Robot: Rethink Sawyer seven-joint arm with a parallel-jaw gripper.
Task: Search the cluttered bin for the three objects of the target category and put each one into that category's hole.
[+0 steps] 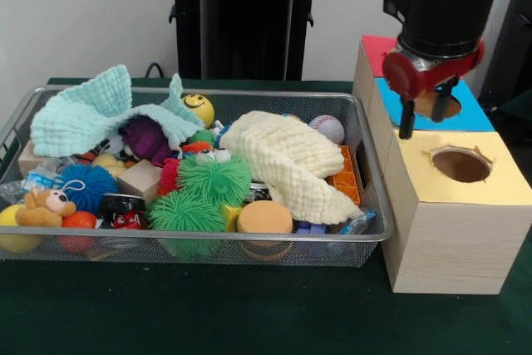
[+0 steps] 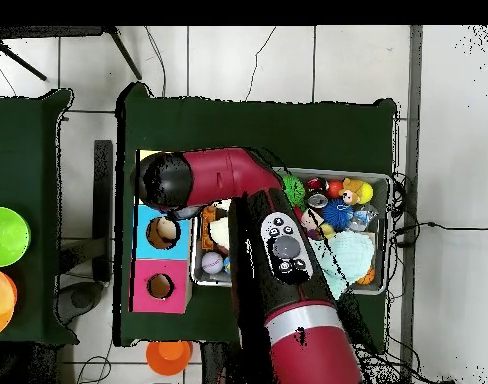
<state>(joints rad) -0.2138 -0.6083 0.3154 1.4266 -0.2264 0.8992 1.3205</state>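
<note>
Green-covered desk (image 1: 249, 313) carries the bin (image 1: 366, 234), crammed with toys under a cream cloth (image 1: 291, 164) and a mint cloth (image 1: 83, 118). None of the three objects shows; probably buried beneath those cloths. End effector (image 1: 426, 114) hangs over the boxes at 3 o'clock of the bin, near the blue-surround hole (image 1: 440, 107), just at 7 o'clock of the hole (image 1: 461, 164). Nothing visibly held; fingers spread wide.
</note>
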